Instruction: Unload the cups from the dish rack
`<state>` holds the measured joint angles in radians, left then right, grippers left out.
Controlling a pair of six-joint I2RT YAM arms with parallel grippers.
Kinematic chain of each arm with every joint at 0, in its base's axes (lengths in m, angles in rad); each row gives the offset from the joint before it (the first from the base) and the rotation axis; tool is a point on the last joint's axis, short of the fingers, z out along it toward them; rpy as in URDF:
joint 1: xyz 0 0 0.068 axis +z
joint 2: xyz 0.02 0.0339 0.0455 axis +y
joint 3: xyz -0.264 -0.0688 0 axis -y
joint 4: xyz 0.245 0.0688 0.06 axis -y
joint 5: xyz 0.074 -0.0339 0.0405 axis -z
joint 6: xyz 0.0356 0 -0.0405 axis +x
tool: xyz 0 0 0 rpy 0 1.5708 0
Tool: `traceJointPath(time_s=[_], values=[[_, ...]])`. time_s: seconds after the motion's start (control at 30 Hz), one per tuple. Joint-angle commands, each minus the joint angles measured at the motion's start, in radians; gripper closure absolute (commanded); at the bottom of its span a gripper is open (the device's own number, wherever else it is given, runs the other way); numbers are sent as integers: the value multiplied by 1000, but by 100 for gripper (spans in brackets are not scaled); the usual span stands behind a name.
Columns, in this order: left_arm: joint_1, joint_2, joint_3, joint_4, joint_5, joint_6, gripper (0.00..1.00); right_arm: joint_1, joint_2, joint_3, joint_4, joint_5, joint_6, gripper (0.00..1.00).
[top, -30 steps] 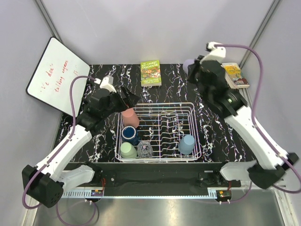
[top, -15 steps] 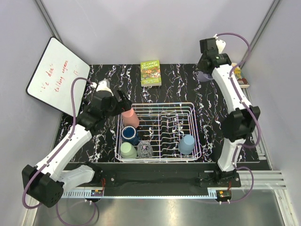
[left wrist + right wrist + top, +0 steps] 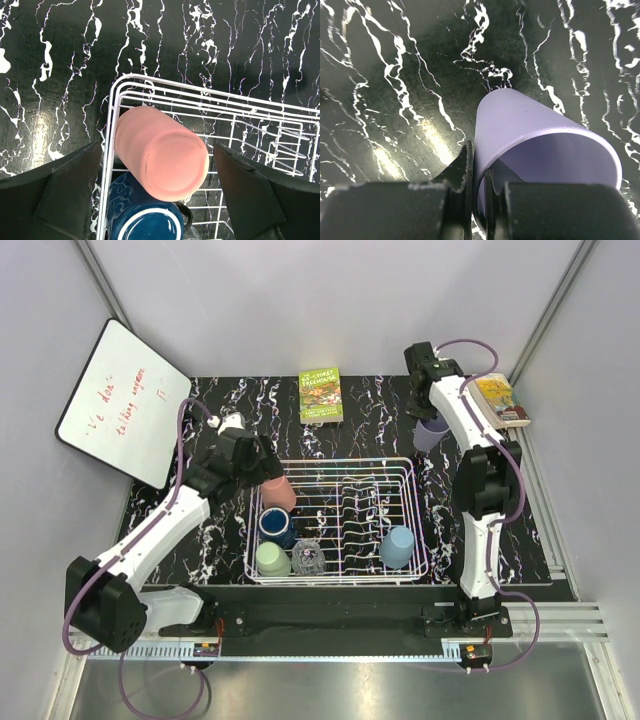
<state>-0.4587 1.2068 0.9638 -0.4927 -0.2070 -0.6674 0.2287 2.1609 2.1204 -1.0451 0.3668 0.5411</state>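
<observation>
One lavender cup [image 3: 530,130] has its wall pinched in the right gripper [image 3: 478,170].

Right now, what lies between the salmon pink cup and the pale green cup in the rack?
The dark blue cup, mouth down, in the dish rack's left column; the top external view shows it.

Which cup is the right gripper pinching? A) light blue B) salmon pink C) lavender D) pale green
C: the right wrist view shows the right gripper shut on the wall of the lavender cup, one finger inside and one outside.
</observation>
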Motion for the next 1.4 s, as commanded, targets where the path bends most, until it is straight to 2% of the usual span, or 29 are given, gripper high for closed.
traceJointPath(time_s=[0.0, 0.23, 0.5, 0.6, 0.63, 0.83, 0.87, 0.97, 1.17, 1.27, 1.37], values=[[2, 10, 55, -6, -19, -6, 1, -6, 17, 21, -15, -28, 23, 100], [2, 23, 53, -9, -12, -11, 1, -11, 69, 4, -6, -37, 13, 100], [0, 27, 53, -15, -20, -8, 1, -11, 82, -91, 43, -37, 8, 100], [0, 30, 55, -15, -17, -9, 1, -11, 86, -103, 49, -39, 5, 93], [0, 33, 56, -15, -17, -9, 1, -11, 82, -105, 53, -39, 6, 85], [-1, 30, 65, -14, -5, 12, 1, -11, 16, -82, 62, -37, 11, 60], [-6, 28, 69, -14, -6, 25, 1, -9, 4, -76, 60, -37, 14, 52], [-17, 25, 81, -14, -26, 34, 1, -5, -53, -40, 65, -51, 17, 43], [-26, 23, 101, -15, -37, 38, 1, 8, -148, 26, 65, -81, 16, 37], [-29, 23, 116, -15, -49, 54, 1, 21, -223, 16, 66, -104, 17, 30], [-32, 36, 130, -17, -86, 77, 1, 40, -350, -92, 130, -172, 37, 10]])
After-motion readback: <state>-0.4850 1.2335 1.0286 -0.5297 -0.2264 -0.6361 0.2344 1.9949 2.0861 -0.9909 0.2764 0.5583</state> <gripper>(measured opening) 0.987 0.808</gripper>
